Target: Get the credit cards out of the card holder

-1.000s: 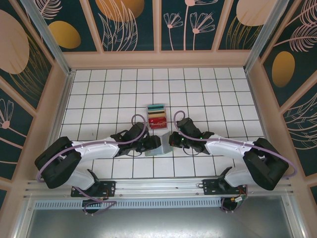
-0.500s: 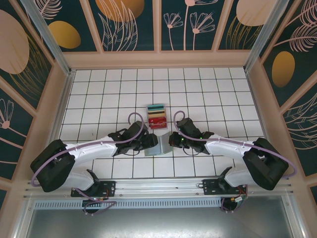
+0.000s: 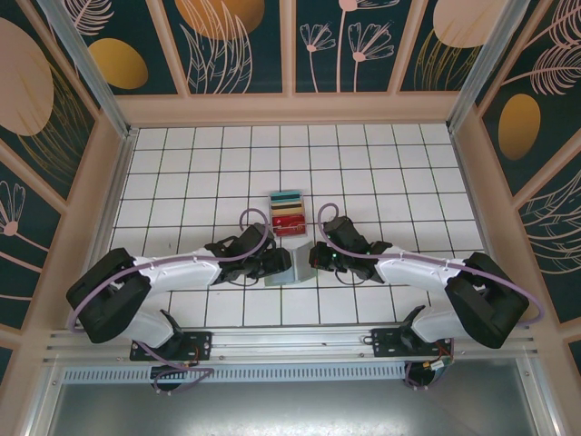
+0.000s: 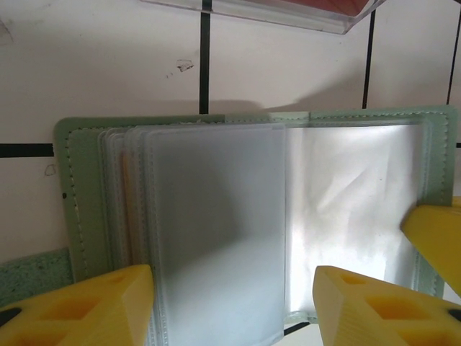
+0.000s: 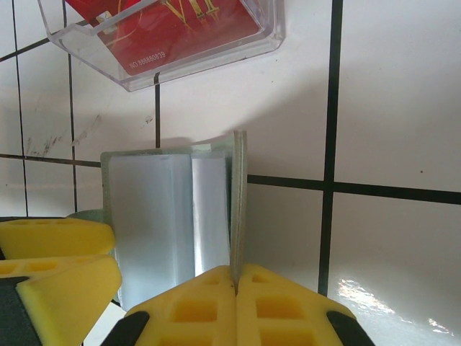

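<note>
The card holder (image 3: 289, 271) lies open on the tiles between both grippers, pale green with frosted clear sleeves (image 4: 216, 231). My left gripper (image 4: 234, 303) is open, one yellow finger on each side of the loose sleeve pages. A faint orange tint shows among the left sleeves (image 4: 123, 180); the credit cards are otherwise hidden by the frosted plastic. My right gripper (image 5: 235, 277) is shut on the edge of the holder's green cover (image 5: 238, 194), which stands upright. From above, the left gripper (image 3: 275, 263) is at the holder's left and the right gripper (image 3: 314, 258) at its right.
A clear tray (image 3: 288, 213) with a stack of coloured cards, a red one (image 5: 166, 29) on top, stands one tile beyond the holder. The right gripper's yellow finger (image 4: 434, 241) shows at the holder's right edge. White tiled floor lies all round, with panel walls at the sides.
The left arm's elbow swung out to the left and came back; its gripper stayed at the holder. The right arm and the holder have not moved.
</note>
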Available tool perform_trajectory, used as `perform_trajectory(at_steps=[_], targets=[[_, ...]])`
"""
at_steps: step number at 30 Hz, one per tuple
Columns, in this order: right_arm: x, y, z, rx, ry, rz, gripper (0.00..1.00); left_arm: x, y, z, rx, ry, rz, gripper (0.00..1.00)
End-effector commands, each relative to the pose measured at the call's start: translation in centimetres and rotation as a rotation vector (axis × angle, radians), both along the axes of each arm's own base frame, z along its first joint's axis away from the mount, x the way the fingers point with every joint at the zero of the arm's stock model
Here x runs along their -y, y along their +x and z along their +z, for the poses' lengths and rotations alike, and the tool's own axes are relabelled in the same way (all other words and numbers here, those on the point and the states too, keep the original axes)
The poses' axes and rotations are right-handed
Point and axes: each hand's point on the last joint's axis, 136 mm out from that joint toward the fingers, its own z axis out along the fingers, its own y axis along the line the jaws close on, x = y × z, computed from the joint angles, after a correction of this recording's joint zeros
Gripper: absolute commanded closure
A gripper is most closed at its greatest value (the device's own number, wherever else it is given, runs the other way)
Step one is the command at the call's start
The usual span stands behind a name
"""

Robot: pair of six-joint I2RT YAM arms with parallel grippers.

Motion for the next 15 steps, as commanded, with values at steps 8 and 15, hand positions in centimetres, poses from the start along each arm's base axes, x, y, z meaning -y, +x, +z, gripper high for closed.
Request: perform_trajectory(at_steps=[8, 15], targets=[[-0.3, -0.2, -0.4, -0.005, 0.003, 0.001, 1.0, 1.1, -0.1, 0.2, -0.003, -0.051, -0.04, 0.39], [-0.3, -0.3, -0.5, -0.007, 0.002, 0.001, 1.0, 3.3, 0.4, 3.0, 0.049, -0.168, -0.086, 0.39]])
